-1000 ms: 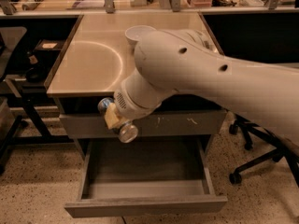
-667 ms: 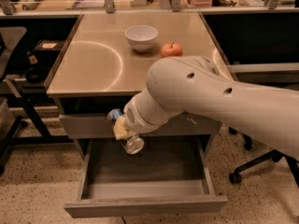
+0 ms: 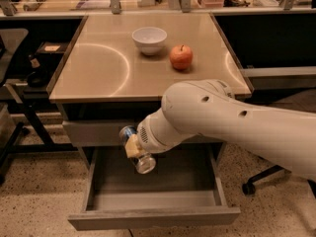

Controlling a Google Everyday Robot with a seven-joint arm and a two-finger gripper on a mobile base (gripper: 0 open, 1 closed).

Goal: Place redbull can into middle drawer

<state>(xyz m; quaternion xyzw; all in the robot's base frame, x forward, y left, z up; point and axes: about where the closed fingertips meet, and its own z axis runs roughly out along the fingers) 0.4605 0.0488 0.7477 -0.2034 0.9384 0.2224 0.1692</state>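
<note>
We see a thick, smooth, cream-white arm (image 3: pixel 237 122) with small dark round holes in its shell (two show), narrowing to a white wrist; the hand (image 3: pixel 134 149), at seven o'clock from centre, bears a tan pad.

The gripper (image 3: pixel 134 147) is held, closed on the can (image 3: pixel 143 162), above the open drawer (image 3: pixel 153 215), whose tray is left free below. Upward passage is clear in front of the closed drawer front (image 3: pixel 94 132) and the tabletop (image 3: pixel 98 68) edge.
</note>
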